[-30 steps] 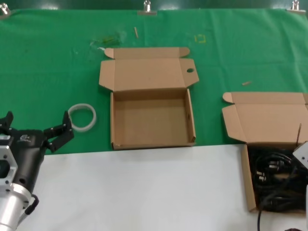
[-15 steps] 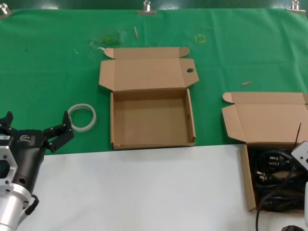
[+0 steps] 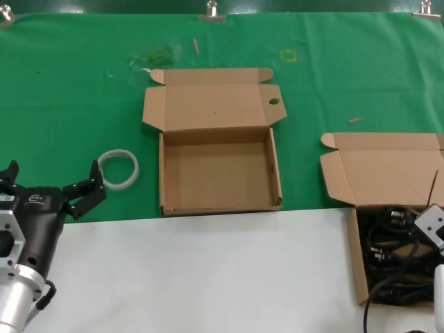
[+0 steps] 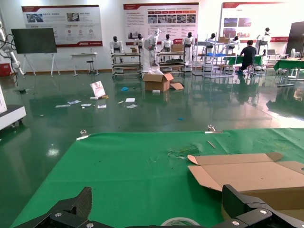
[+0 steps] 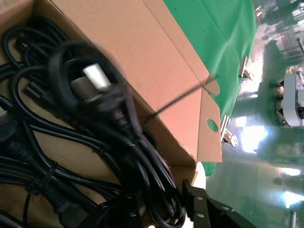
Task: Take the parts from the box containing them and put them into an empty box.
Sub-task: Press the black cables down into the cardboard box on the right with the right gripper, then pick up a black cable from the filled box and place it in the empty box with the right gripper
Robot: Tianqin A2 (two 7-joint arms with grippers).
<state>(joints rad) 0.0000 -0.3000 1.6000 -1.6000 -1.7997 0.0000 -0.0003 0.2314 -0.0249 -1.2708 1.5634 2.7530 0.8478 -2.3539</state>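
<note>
Where white table (image 3: 208, 277) ends, green cloth (image 3: 69, 90) (creased) begins.

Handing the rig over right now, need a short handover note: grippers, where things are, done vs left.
Left gripper: open, empty, parked over the near-left table edge beside a white ring.
Right gripper: down in the box containing them at the far right, fingers at the cords; grip not confirmable.
The parts: all tangled in that box.
The empty box: centre, lid open, nothing inside.
Done: no transfers.
Left: grasp a cord, carry it to the centre box, repeat until the right box is cleared.
</note>
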